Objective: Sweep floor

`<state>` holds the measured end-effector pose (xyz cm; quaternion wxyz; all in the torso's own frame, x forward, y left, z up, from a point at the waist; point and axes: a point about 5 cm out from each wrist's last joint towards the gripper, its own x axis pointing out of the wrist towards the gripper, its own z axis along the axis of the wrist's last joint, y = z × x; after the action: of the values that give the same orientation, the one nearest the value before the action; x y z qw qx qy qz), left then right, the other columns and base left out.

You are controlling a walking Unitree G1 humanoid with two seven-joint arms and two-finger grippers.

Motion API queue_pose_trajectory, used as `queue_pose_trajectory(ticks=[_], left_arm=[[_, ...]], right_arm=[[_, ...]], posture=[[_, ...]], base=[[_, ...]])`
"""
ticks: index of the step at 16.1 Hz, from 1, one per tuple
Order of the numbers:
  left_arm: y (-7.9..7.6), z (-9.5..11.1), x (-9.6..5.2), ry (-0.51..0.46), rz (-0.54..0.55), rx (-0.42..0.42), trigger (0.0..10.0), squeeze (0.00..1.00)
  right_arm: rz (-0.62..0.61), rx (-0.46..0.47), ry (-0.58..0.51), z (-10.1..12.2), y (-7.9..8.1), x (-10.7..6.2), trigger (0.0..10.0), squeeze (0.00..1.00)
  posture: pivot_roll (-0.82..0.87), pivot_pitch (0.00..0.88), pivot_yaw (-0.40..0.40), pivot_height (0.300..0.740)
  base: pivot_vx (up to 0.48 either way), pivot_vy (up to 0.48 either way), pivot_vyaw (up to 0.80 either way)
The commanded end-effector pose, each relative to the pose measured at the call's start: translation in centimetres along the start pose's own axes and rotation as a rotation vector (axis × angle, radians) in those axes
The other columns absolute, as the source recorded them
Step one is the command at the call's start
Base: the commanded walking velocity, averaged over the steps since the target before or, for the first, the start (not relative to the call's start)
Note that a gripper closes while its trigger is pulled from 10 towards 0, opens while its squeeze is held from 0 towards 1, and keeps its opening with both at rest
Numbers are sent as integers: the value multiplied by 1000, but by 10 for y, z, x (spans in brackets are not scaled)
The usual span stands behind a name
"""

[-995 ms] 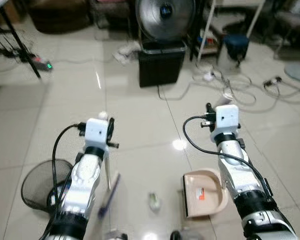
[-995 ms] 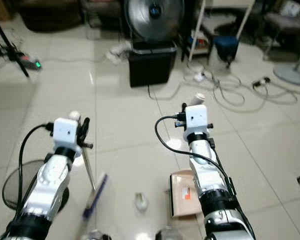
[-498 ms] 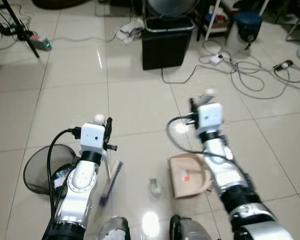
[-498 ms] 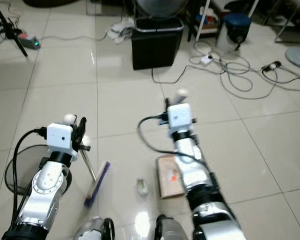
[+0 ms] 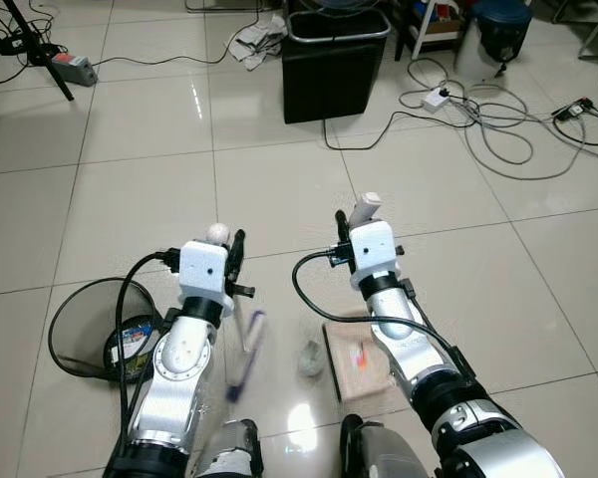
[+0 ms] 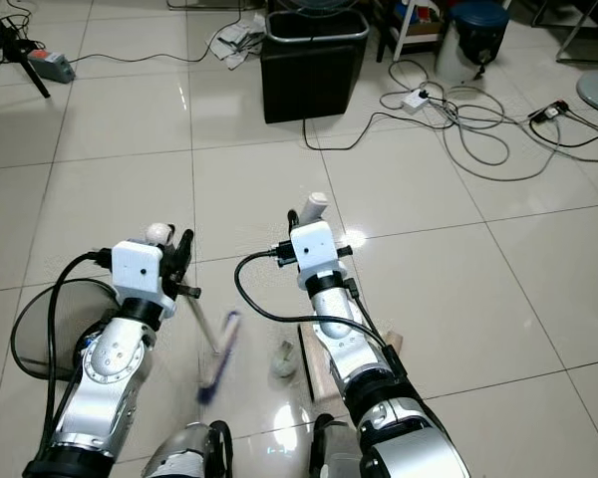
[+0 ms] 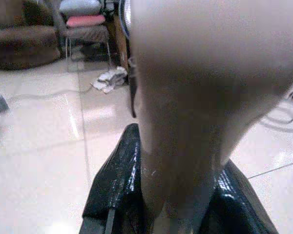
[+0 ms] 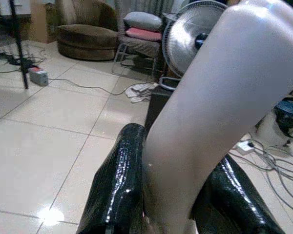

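Left gripper (image 5: 231, 261) is clamped on the pale handle of a small broom (image 5: 243, 342), whose purple-bristled head, blurred, sits on the tiled floor (image 5: 140, 169) beside a black mesh wastebasket (image 5: 72, 329). Just right of the broom head lies a small crumpled scrap (image 5: 310, 358), close to the beige dustpan (image 5: 357, 357). Right gripper (image 5: 351, 221) grips the dustpan's upright handle.

Bright, even indoor light; glare spots shine on the glossy beige floor tiles (image 5: 194, 100). The small purple-bristled broom (image 5: 245, 344) is motion-blurred. The left wrist view is soft, its near handle unfocused.
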<state>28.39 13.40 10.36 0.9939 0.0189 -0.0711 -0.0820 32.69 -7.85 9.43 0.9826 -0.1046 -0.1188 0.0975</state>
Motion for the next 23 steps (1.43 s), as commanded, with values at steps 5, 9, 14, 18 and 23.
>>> queue_pose_trajectory(ticks=[5,9,14,18,23], left_arm=[[-18,18,12,-49,-56,-365,10000,0],[-14,34,28,-100,-79,-412,10000,0],[-12,34,37,-88,-137,-367,10000,0],[-6,35,46,-92,-151,-323,10000,0],[5,65,64,-202,-209,-189,10000,0]], right_arm=[[-158,45,25,-7,-32,-1,10000,0],[-216,92,29,-9,-46,-2,10000,0],[-288,178,12,-10,-59,-6,10000,0],[-339,252,-31,-7,-70,-7,10000,0],[-338,252,-57,-7,-79,-13,10000,0]], posture=[[9,235,10,740],[11,186,10,740],[15,154,21,740],[18,125,26,740],[12,95,34,740]], base=[[0,0,0],[0,0,0],[0,0,0],[0,0,0],[0,0,0]])
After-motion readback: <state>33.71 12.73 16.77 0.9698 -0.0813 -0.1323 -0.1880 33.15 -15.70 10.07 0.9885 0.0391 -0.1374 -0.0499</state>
